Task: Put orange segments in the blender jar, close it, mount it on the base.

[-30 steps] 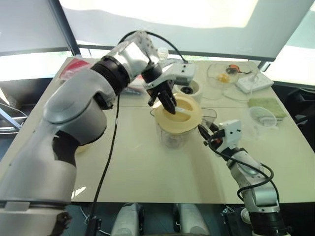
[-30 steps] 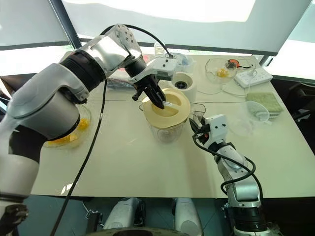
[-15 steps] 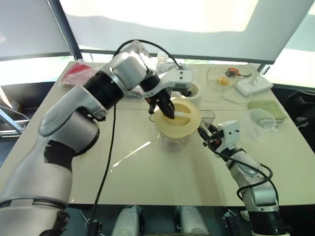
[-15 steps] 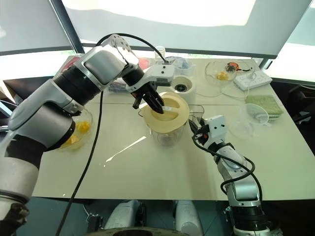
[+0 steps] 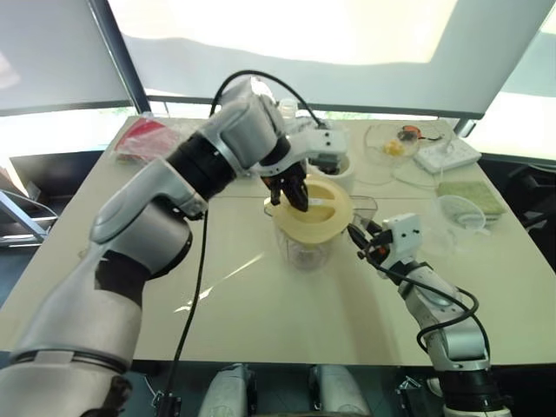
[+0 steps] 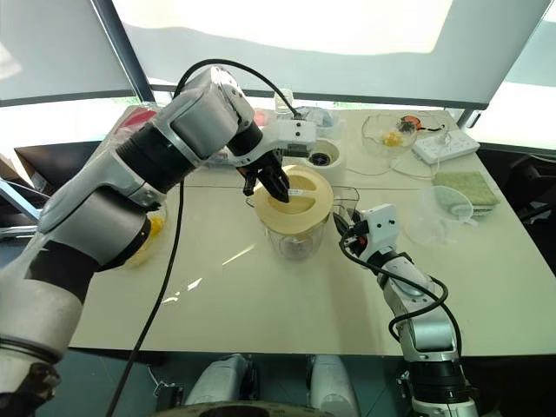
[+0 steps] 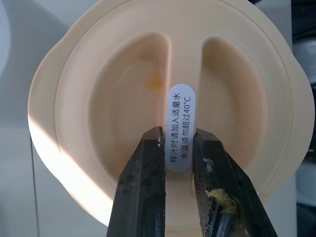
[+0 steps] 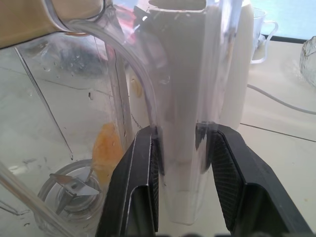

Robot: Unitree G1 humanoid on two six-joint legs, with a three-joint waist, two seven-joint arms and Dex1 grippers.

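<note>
On my cream table (image 5: pixel 261 304) by the bright window, the blender jar (image 6: pixel 295 234) stands mid-table holding an orange segment (image 8: pixel 104 148), left gripper (image 7: pixel 178 165) pinching its cream lid's (image 7: pixel 123 123) ridge, right gripper (image 8: pixel 180 163) clamping its handle (image 8: pixel 182 113), the base (image 6: pixel 323 157) just behind.

The table (image 5: pixel 261 313) is seen from above and behind by two head-mounted eyes, both angled forward and down, so nearly the same scene is shared (the right eye is shifted slightly sideways). The lid (image 7: pixel 163 98) is viewed very closely from directly above by the left wrist camera, along the left gripper (image 7: pixel 180 163). The blender jar (image 8: pixel 74 123) handle is viewed level, at close range, along the right gripper (image 8: pixel 180 148).
</note>
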